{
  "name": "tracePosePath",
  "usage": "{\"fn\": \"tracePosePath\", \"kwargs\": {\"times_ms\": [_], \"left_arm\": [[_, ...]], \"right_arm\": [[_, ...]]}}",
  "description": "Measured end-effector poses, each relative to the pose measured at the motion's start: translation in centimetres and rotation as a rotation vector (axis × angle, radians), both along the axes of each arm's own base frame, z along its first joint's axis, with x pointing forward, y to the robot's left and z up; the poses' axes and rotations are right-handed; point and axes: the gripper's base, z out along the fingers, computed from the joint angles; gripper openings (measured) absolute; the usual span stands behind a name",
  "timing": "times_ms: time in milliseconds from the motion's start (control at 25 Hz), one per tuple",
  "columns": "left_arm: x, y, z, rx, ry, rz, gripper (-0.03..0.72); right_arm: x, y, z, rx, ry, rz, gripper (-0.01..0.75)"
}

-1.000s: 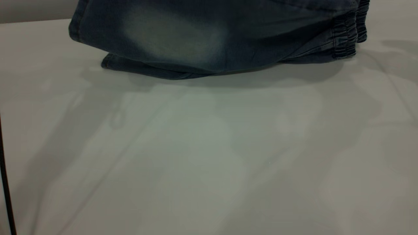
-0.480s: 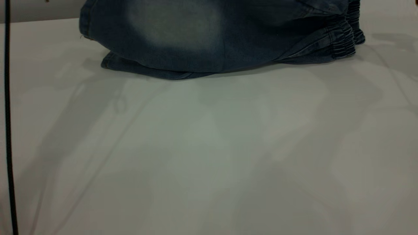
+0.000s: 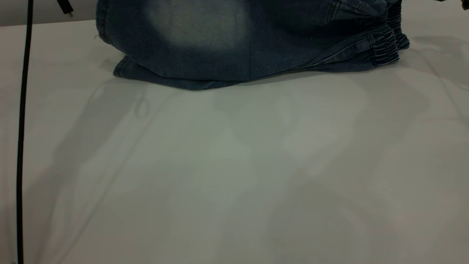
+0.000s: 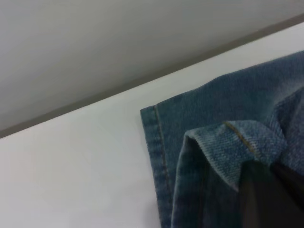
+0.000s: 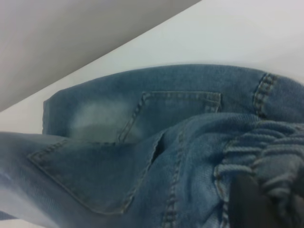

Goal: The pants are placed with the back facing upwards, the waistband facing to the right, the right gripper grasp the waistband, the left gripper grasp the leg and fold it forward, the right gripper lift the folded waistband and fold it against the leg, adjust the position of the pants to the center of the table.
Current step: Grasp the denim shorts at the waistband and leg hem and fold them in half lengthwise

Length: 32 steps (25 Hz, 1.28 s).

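Since a second ago the lifted denim edge has risen and slid toward the right in the exterior view, uncovering more of the lower layer, and the black cable [image 3: 22, 139] at the left edge has shifted a little to the right. I see the pants [image 3: 234, 47] lying at the far side of the table [image 3: 234, 176], well away from its centre, with the waistband [image 3: 384, 47] at the right and a hem at the left.

My left gripper [image 4: 266, 194] is clamped on the folded hem of the leg [image 4: 223, 142]; its dark finger sits against the cloth in the left wrist view. My right gripper [image 5: 251, 202] pinches the gathered elastic, which bunches around its dark finger. Neither claw shows in the exterior view.

I judge the step in hand to be the lengthwise fold, one leg carried over the other. To do it well I would keep both ends level and moving together so the denim stays taut between them, then lay the upper edge square on the lower one before letting go. If one end runs ahead of the other the fold will likely skew.

I can read no brand, label or writing anywhere; only stitching and a patch pocket [image 5: 171, 114] show.
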Motion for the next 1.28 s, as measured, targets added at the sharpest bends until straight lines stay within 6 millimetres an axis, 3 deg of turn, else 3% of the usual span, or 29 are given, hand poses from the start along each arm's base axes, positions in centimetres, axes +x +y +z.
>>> {"fn": "tracePosePath", "kwargs": {"times_ms": [80,400,520,800,880,1120,1280], "left_arm": [[0.0,0.0,-0.4,0.003,0.008,-0.001,0.031],[0.1,0.0,-0.4,-0.001,-0.003,-0.001,0.031],[0.1,0.0,-0.4,-0.001,-0.004,-0.001,0.031],[0.3,0.0,-0.3,0.031,-0.034,-0.033,0.073],[0.3,0.0,-0.3,0.034,-0.035,-0.035,0.134],[0.3,-0.1,-0.2,0.031,-0.044,-0.036,0.410],[0.4,-0.1,0.0,0.013,-0.061,-0.028,0.484]], "right_arm": [[0.0,0.0,0.0,-0.005,-0.005,0.005,0.137],[0.1,-0.1,0.0,-0.015,-0.006,-0.004,0.480],[0.1,-0.1,0.0,-0.019,-0.006,-0.009,0.552],[0.1,-0.2,0.0,-0.018,-0.005,-0.011,0.569],[0.1,-0.2,0.0,-0.018,-0.005,-0.011,0.569],[0.0,-0.3,0.0,0.014,0.013,-0.018,0.569],[-0.4,-1.3,0.2,0.078,0.041,-0.033,0.569]]}}
